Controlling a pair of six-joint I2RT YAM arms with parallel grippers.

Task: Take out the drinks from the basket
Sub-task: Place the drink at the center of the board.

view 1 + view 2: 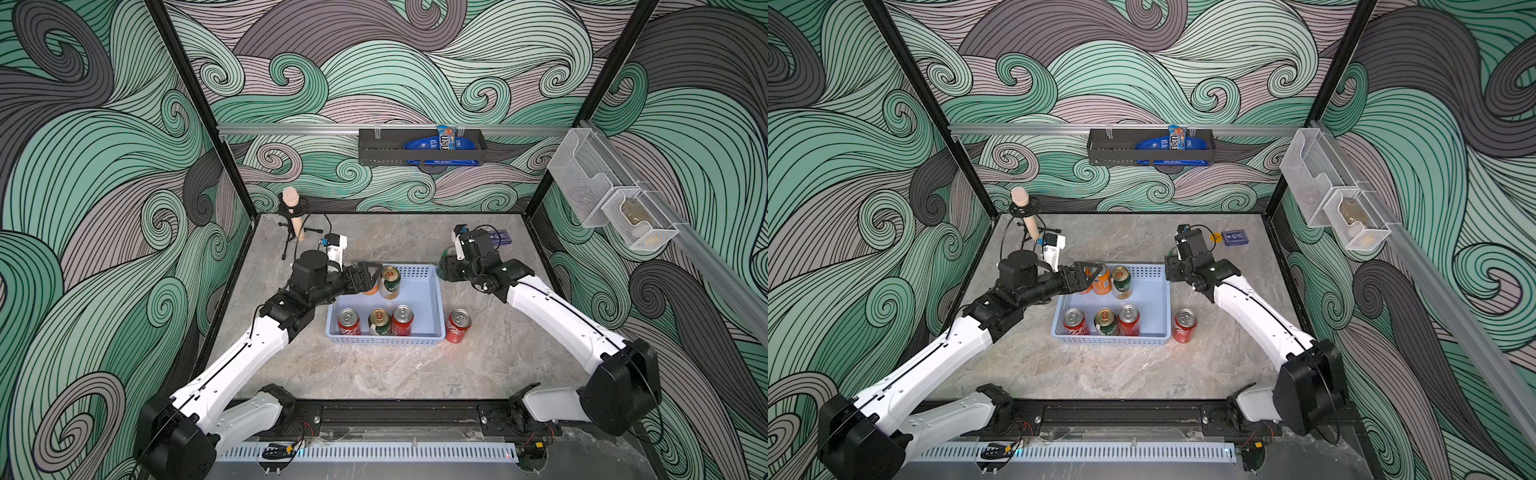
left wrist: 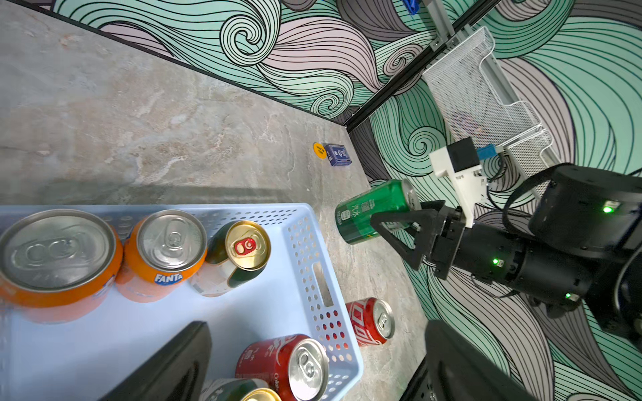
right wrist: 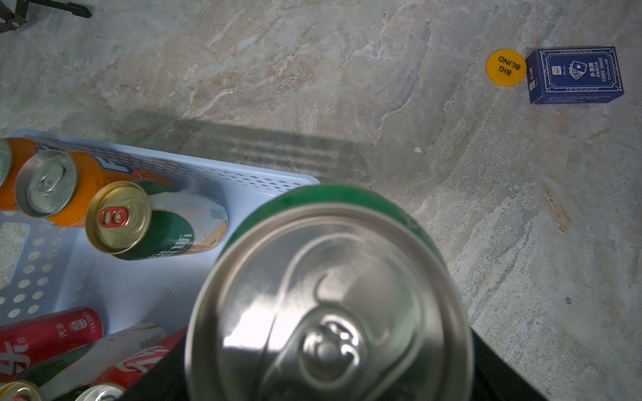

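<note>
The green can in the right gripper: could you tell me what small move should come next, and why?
Probably lower the green can onto the table: the right gripper, jaws shut on it, holds it tilted just outside the basket.

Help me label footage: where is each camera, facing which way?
Top views: overhead, facing down at the basket; both arms show.
Left wrist: on left arm, facing right gripper shut on green can; own fingers show.
Right wrist: on right arm, facing down onto that can's top; fingers barely show.
Shared: wrist views both see the card box.
</note>
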